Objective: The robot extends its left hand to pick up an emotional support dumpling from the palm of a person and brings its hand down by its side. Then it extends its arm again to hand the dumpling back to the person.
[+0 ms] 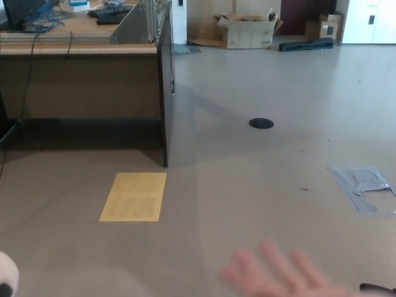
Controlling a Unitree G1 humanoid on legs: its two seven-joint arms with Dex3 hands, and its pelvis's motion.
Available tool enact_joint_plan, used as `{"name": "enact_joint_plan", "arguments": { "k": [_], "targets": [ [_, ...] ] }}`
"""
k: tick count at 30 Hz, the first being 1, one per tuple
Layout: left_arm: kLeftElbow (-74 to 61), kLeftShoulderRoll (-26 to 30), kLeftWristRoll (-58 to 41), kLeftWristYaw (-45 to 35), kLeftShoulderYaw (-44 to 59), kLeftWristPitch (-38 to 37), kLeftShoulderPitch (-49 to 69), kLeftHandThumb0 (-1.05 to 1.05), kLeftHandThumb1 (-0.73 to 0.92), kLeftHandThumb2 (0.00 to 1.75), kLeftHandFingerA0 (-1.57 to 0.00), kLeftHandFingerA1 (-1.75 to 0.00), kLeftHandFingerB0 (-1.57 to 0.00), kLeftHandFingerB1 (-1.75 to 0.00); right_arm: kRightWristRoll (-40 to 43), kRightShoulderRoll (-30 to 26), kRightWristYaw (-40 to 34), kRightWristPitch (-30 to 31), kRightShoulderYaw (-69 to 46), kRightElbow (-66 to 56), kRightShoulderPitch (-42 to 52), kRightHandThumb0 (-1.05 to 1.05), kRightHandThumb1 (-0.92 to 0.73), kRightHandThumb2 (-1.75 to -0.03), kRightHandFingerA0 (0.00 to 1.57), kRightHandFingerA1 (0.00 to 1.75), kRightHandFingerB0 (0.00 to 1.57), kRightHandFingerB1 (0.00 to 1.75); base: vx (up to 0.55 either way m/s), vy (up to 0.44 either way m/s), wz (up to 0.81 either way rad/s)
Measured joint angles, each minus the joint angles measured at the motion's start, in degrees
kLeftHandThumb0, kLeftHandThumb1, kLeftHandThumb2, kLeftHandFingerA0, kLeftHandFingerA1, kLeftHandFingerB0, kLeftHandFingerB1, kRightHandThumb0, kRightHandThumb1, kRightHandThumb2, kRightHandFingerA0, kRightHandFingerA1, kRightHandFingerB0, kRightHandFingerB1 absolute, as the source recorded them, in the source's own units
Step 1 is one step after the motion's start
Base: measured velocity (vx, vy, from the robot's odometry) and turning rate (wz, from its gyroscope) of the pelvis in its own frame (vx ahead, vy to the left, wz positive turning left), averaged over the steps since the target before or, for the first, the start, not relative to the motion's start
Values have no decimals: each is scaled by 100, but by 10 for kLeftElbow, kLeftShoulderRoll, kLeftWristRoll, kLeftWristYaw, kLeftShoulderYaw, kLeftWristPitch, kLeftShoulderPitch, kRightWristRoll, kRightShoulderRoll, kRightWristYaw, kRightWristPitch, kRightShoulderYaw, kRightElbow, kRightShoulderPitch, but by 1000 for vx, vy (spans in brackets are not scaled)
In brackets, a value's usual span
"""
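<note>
A white, rounded, soft thing with a small black mark, most likely the dumpling (6, 279), pokes into the head view at the bottom left corner. What holds it is cut off by the frame edge. A person's open hand (272, 277), palm up, fingers spread and motion-blurred, reaches in at the bottom centre-right. A dark strip (376, 288) shows at that wrist. Neither of my hands shows.
A wooden desk (86, 74) with cables and keyboards stands at the upper left, its dark end panel (166, 93) facing the open floor. On the floor lie a yellow patch (134, 197), a black round cover (261, 123) and grey tape (365, 189). Cardboard boxes (247, 31) stand at the far wall.
</note>
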Motion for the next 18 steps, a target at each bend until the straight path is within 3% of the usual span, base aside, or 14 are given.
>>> {"name": "enact_joint_plan", "arguments": {
  "k": [1, 6, 7, 8, 9, 10, 12, 15, 16, 17, 18],
  "targets": [
    [0, 0, -2, 1, 1, -1, 1, -11, 86, 65, -76, -159, -62, -93, 0, 0, 0, 0, 1, 0, 0, -54, -49, -80, 80, 60, 44, 48, 0, 0, 0],
    [0, 1, -12, 9, 2, -3, 5, -12, 86, 65, -76, -158, -63, -91, 0, 1, -1, 1, 4, 2, -1, -54, -50, -79, 79, 60, 43, 47, 0, 0, 0],
    [0, 1, -13, 11, 2, -3, 6, -13, 85, 65, -75, -160, -61, -91, 0, 1, -1, 1, 5, 1, -1, -47, -59, -58, 86, 48, 49, 36, 0, 0, 0],
    [0, 1, -15, 13, 2, -3, 6, -13, 85, 64, -74, -161, -61, -91, -1, 1, -2, 2, 7, 1, -1, -48, -60, -58, 86, 48, 49, 35, 0, 0, 0],
    [-1, 1, -16, 14, 2, -3, 7, -26, 80, 67, -84, -159, -62, -91, -1, 1, -3, 2, 8, 1, -1, -53, -49, -79, 80, 60, 44, 47, 0, 0, 0],
    [-1, 1, -18, 16, 2, -3, 8, -13, 86, 63, -72, -163, -52, -96, -1, 1, -4, 2, 9, 1, -1, -53, -49, -79, 80, 60, 44, 47, 0, 0, 0],
    [-6, 1, -21, 19, 2, -3, 10, -13, 86, 63, -72, -163, -52, -96, -1, 1, -4, 2, 10, 1, -1, -53, -49, -79, 80, 60, 44, 47, 0, 0, 0],
    [-24, 1, -26, 25, 0, -4, 12, -7, 92, 71, -72, -145, -65, -94, -1, 2, -5, 3, 10, 1, -1, -53, -49, -78, 80, 60, 42, 47, 0, 0, 0],
    [-31, 3, -26, 25, -2, -6, 12, -6, 85, 65, -83, -149, -73, -97, -1, 2, -5, 3, 10, 1, -1, -52, -49, -78, 80, 60, 42, 47, 0, 0, 0],
    [-52, 14, -25, 24, -14, -17, 6, -6, 85, 65, -83, -149, -73, -97, -1, 4, -5, 3, 10, 1, -1, -52, -49, -78, 80, 60, 42, 47, 0, 0, 0],
    [-70, 26, -22, 24, -25, -25, -1, -8, 82, 64, -90, -146, -80, -88, 0, 4, -5, 3, 10, 1, -1, -53, -49, -78, 80, 60, 42, 47, 0, 0, 0]
  ]
}}
